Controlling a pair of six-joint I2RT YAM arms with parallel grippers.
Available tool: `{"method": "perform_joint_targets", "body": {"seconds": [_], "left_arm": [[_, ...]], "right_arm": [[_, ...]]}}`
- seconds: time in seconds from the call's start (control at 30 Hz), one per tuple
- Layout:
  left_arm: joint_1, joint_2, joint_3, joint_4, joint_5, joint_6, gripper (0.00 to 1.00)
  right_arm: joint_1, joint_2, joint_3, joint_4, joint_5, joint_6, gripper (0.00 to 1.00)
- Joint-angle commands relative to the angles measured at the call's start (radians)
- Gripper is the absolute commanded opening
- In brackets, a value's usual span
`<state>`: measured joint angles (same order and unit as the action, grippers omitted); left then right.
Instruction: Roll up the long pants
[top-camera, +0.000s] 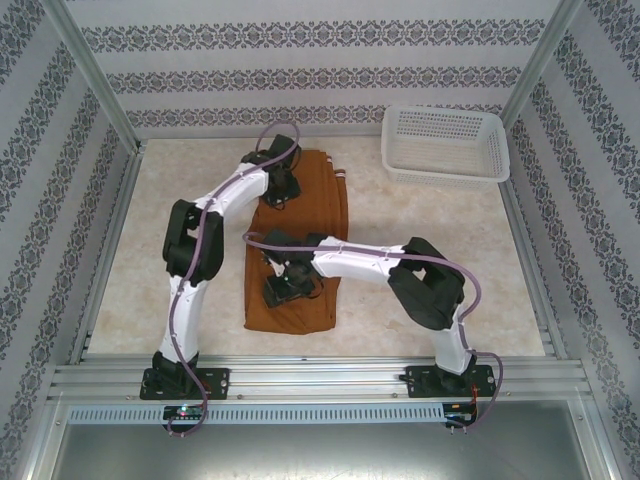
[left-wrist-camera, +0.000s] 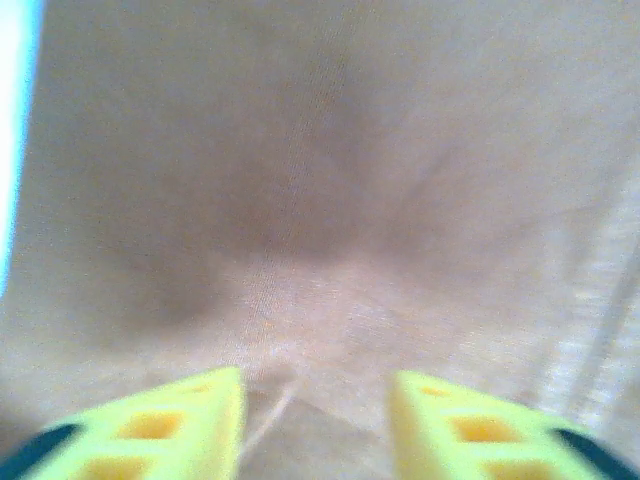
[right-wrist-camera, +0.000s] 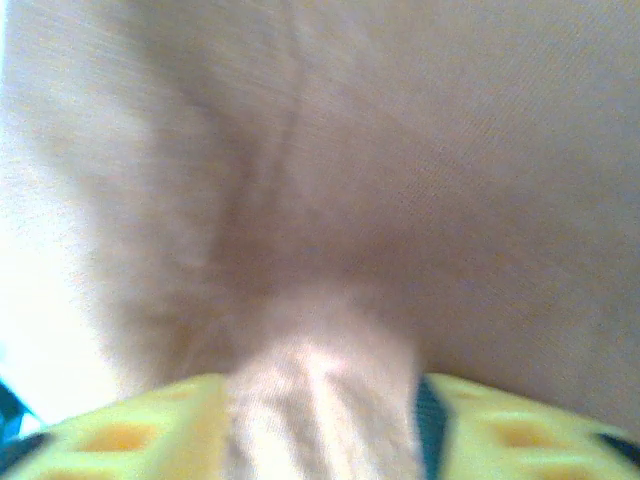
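Pants (top-camera: 300, 240) lie folded lengthwise mid-table, soft and limp; best gathered at an end. Left gripper (left-wrist-camera: 315, 420) stands open over them; right gripper (right-wrist-camera: 320, 420) stands open around a fabric ridge.

Top external: fixed high above and behind the arm bases, looking down and forward over the whole table (top-camera: 430, 215). Bases sit at 6 o'clock, the patterned back wall (top-camera: 320, 75) at 12, the white basket (top-camera: 445, 143) near 1–2.

Left wrist: rides on the left arm, lens just behind its yellow fingers (left-wrist-camera: 180, 425), facing along them at very close range; rust-brown cloth, the long pants (left-wrist-camera: 320, 200), blurred, fingers at 6 o'clock.

Right wrist: same mounting on the right arm, equally close and blurred, fingers (right-wrist-camera: 150, 430) at 6 o'clock.

Shared ground: all three views see the long pants; overhead, the left wrist's patch lies toward 12, the right wrist's toward 6.
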<state>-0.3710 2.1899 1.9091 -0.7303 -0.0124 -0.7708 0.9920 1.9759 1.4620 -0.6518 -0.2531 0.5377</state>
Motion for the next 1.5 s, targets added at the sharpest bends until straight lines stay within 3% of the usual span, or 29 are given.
{"method": "perform_joint_targets", "body": {"seconds": [0.0, 0.1, 0.2, 0.27, 0.33, 0.4, 0.53, 0.6, 0.73, 0.93, 0.97, 1.13, 1.47], "left_arm": [[0.008, -0.168, 0.033, -0.059, -0.123, 0.080, 1.00], [0.009, -0.253, 0.029, -0.113, -0.215, 0.110, 1.00], [0.008, -0.369, -0.096, -0.105, -0.231, 0.101, 1.00], [0.013, -0.453, -0.209, -0.074, -0.198, 0.088, 1.00], [0.015, -0.529, -0.316, -0.069, -0.140, 0.070, 1.00], [0.014, -0.600, -0.429, -0.044, -0.055, 0.048, 1.00], [-0.004, -0.792, -0.683, 0.040, 0.048, -0.030, 1.00], [-0.013, -0.872, -0.784, 0.068, 0.053, -0.062, 1.00], [-0.020, -1.000, -0.935, 0.079, 0.047, -0.124, 1.00], [-0.049, -1.148, -1.080, 0.100, 0.111, -0.173, 1.00], [-0.056, -1.173, -1.092, 0.099, 0.113, -0.168, 1.00], [-0.057, -1.232, -1.085, 0.009, 0.075, -0.145, 1.00], [-0.057, -1.260, -1.095, -0.006, 0.057, -0.151, 1.00]], "right_arm": [[-0.016, -0.142, 0.103, -0.154, 0.127, -0.186, 0.91], [-0.018, -0.216, 0.097, -0.172, 0.240, -0.299, 0.98], [-0.031, -0.297, 0.027, -0.125, 0.244, -0.322, 0.98], [-0.061, -0.368, -0.104, -0.009, 0.199, -0.319, 0.98], [-0.135, -0.404, -0.201, 0.061, 0.070, -0.291, 0.98], [-0.160, -0.412, -0.223, 0.022, 0.096, -0.322, 0.87], [-0.037, -0.454, -0.223, -0.083, 0.358, -0.489, 0.79], [0.011, -0.475, -0.238, -0.096, 0.432, -0.526, 0.79], [0.077, -0.495, -0.278, -0.119, 0.509, -0.542, 0.81], [0.232, -0.444, -0.339, -0.145, 0.641, -0.572, 0.93], [0.250, -0.427, -0.347, -0.148, 0.653, -0.566, 0.97], [0.329, -0.366, -0.344, -0.135, 0.655, -0.531, 0.98], [0.352, -0.247, -0.358, -0.084, 0.663, -0.569, 0.97]]}}
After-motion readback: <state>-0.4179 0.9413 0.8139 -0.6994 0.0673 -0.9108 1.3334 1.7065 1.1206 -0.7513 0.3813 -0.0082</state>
